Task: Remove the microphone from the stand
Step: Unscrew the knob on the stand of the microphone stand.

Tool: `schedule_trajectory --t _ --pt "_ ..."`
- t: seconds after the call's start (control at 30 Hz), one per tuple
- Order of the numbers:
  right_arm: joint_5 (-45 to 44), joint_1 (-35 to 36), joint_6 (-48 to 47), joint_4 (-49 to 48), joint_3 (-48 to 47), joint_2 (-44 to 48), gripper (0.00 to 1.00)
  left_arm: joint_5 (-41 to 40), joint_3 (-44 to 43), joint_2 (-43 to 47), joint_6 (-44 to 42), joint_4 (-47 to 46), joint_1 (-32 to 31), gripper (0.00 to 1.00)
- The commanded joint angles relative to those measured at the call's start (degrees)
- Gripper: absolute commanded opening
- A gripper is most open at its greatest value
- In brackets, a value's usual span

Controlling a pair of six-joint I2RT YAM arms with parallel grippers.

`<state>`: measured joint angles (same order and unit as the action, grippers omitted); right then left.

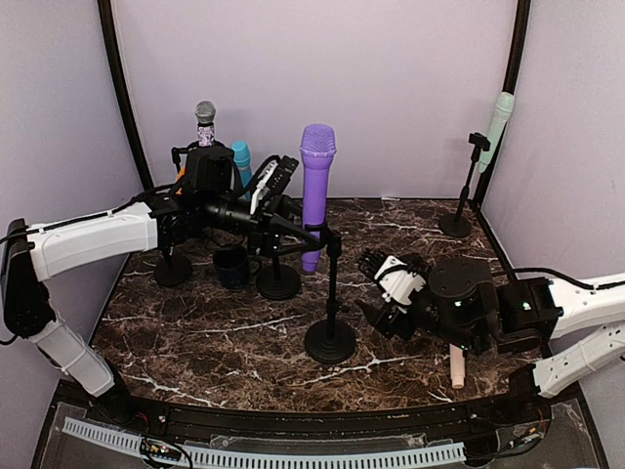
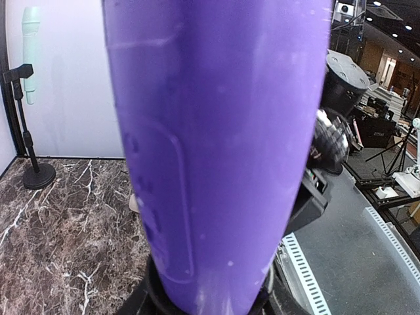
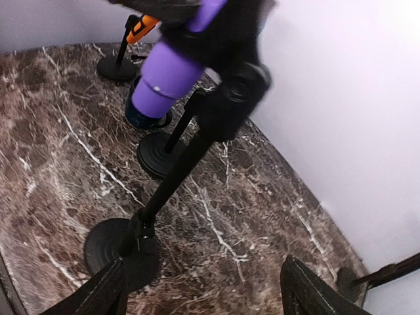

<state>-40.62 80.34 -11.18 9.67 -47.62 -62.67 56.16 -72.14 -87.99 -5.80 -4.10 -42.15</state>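
Note:
The purple microphone (image 1: 317,186) stands upright, and my left gripper (image 1: 290,223) is shut on its lower body from the left. The same microphone (image 2: 216,131) fills the left wrist view, hiding the fingers. Its lower end (image 3: 161,82) hangs just left of the clip on top of the black stand (image 1: 332,293); I cannot tell whether it still touches the clip. My right gripper (image 1: 369,288) is open just right of the stand pole (image 3: 174,174), low over the table, with nothing between its fingertips (image 3: 98,295).
A mint microphone (image 1: 501,117) sits on a stand at the back right. A grey microphone (image 1: 205,117), a teal one (image 1: 241,159), a dark cup (image 1: 232,266) and another stand base (image 1: 278,283) crowd the back left. A pale stick (image 1: 456,366) lies under the right arm.

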Motion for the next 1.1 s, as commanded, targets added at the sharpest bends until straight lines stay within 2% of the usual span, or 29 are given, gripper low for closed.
schedule_trajectory --t 0.0,0.1,0.27,0.4,0.53,0.63,0.87,1.07 --pt "6.0 -1.0 19.8 -1.3 4.4 5.9 0.81 -0.4 3.6 1.0 -1.1 8.4 0.4 0.00" --pt "9.9 -3.2 33.0 -5.5 8.2 8.0 0.81 -1.1 4.0 1.8 -1.9 8.7 0.4 0.00" --pt "18.3 -9.1 57.3 -20.6 18.0 10.4 0.79 0.0 4.1 1.8 -1.0 7.8 0.4 0.00" --pt "18.1 -11.7 76.1 -29.3 23.0 10.6 0.76 0.3 4.2 1.9 -0.7 7.4 0.4 0.00" --pt "19.5 -13.9 87.8 -39.6 27.7 8.9 0.75 0.0 4.9 2.4 -0.5 6.7 0.3 0.00" --pt "22.6 -15.8 91.7 -45.1 29.3 5.8 0.72 -0.1 5.3 2.5 -0.2 6.3 0.4 0.00" --pt "27.9 -17.7 93.3 -48.0 25.8 -2.6 0.68 -0.2 5.6 2.5 0.1 5.5 0.3 0.00" --pt "28.3 -18.0 95.1 -48.3 23.5 -7.8 0.64 -0.2 5.4 2.3 -0.3 5.3 0.3 0.00"
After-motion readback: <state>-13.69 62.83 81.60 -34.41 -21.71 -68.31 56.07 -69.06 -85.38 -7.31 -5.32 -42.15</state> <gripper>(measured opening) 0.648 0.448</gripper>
